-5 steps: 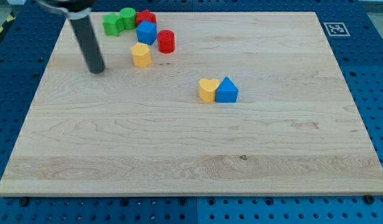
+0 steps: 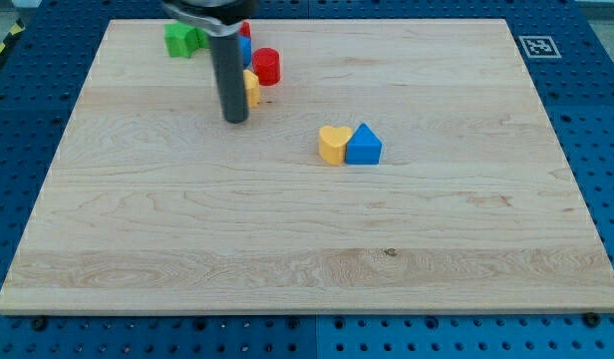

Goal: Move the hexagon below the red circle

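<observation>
The yellow hexagon [image 2: 252, 88] sits near the view's top left, mostly hidden behind my rod. The red circle [image 2: 266, 66] stands just up and right of it. My tip [image 2: 235, 120] rests on the board just below and left of the hexagon, close to it; I cannot tell if they touch. The rod rises up across the blocks behind it.
A green block [image 2: 180, 39] sits at the view's top left. A blue block [image 2: 246, 48] and a red block [image 2: 244, 29] peek out behind the rod. A yellow heart [image 2: 333, 145] touches a blue block [image 2: 364, 146] at mid-board. The wooden board [image 2: 307, 249] lies on a blue pegboard.
My rod has moved to the view's right, from left of the yellow hexagon to just in front of it. It now covers the green circle and much of the blue block.
</observation>
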Controlling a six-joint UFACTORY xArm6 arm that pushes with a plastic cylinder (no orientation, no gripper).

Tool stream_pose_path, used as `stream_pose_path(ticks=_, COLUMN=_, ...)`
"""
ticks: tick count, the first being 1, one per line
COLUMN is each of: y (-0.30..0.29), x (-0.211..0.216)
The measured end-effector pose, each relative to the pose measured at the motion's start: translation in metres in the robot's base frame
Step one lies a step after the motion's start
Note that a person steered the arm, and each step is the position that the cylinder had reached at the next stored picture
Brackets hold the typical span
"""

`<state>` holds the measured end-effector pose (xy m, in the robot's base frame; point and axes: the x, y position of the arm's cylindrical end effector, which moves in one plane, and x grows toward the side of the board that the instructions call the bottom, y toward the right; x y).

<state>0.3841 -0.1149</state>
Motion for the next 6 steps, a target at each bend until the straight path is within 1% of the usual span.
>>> stream_pose_path(ticks=1, y=-0.046, x=-0.02)
stream_pose_path(ticks=2, y=-0.032, x=-0.059)
stream_pose_path(ticks=3, y=0.014, x=-0.065)
stream_pose_path(ticks=4, y=0.073, x=-0.041)
stream_pose_path(ticks=5, y=0.11, x=-0.013)
stream_pose_path(ticks=6, y=0.101, x=-0.028)
